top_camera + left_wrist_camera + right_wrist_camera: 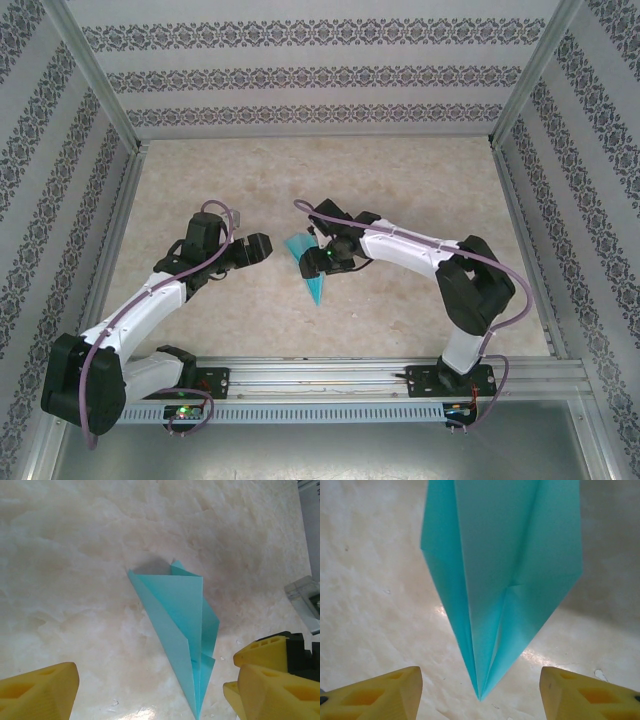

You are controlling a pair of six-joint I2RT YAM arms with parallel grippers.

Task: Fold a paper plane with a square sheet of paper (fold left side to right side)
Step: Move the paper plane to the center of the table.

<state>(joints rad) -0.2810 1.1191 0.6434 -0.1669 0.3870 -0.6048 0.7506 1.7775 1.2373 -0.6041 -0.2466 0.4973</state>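
Note:
The square sheet of paper lies folded into a slim turquoise paper plane (309, 270) on the beige table, its sharp point toward the near edge. In the left wrist view the paper plane (180, 625) lies flat ahead, one wing flap slightly raised. My left gripper (150, 695) is open, with its yellow fingers (42, 692) wide on either side of the point. My right gripper (480, 700) is open too. The plane (500, 580) has its point lying between the fingertips (590, 695), touching neither. From above, my right gripper (320, 260) hovers over the plane and my left gripper (264, 247) stands just left of it.
Patterned walls close in the table (400, 180) on three sides. A metal rail (400, 375) carrying both arm bases runs along the near edge. A grey part of the other arm (305, 600) shows at the right of the left wrist view.

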